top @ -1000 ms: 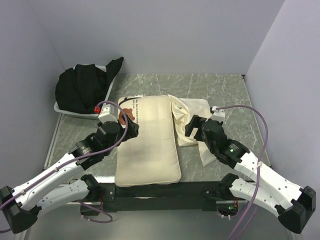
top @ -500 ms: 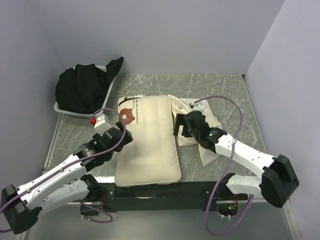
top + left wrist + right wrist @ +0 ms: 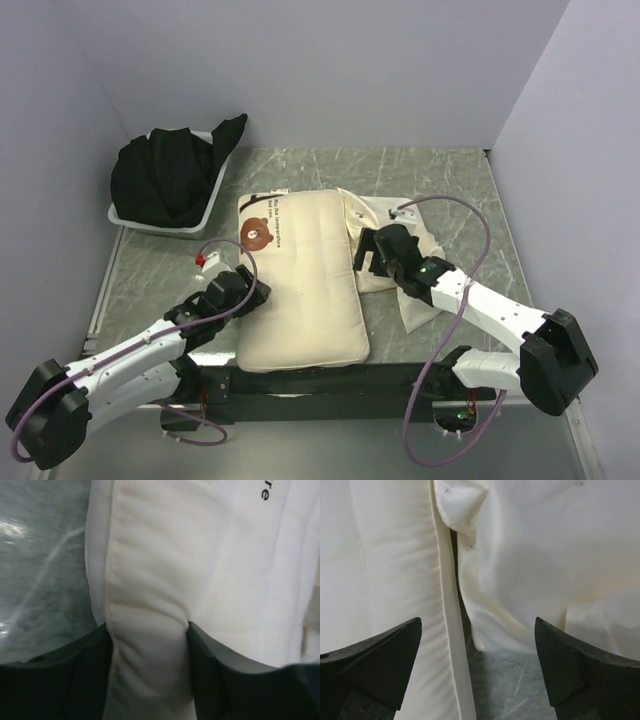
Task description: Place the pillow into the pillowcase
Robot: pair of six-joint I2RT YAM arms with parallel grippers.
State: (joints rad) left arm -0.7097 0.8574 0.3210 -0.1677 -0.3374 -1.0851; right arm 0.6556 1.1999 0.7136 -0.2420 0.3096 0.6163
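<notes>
The pillow (image 3: 300, 290) lies mid-worktop, still outside the pillowcase (image 3: 545, 555) touching its right edge. My left gripper (image 3: 148, 640) has slid toward the near edge and now pinches the pillow's left seam. My right gripper (image 3: 478, 625) hovers, jaws spread.

**Tight in the middle, open at the back**

The pillow (image 3: 300, 285) fills the middle of the bench (image 3: 440, 170). The pillowcase (image 3: 405, 225) lies bunched on its right, leaving only a thin gap. The right hand (image 3: 362, 255) hangs there, fingers wide. The left hand (image 3: 250, 290) pinches the pillow's left edge. A bin (image 3: 130, 218) of black cloth (image 3: 165, 175) blocks the back left corner. Bare bench runs behind the pillow.
</notes>
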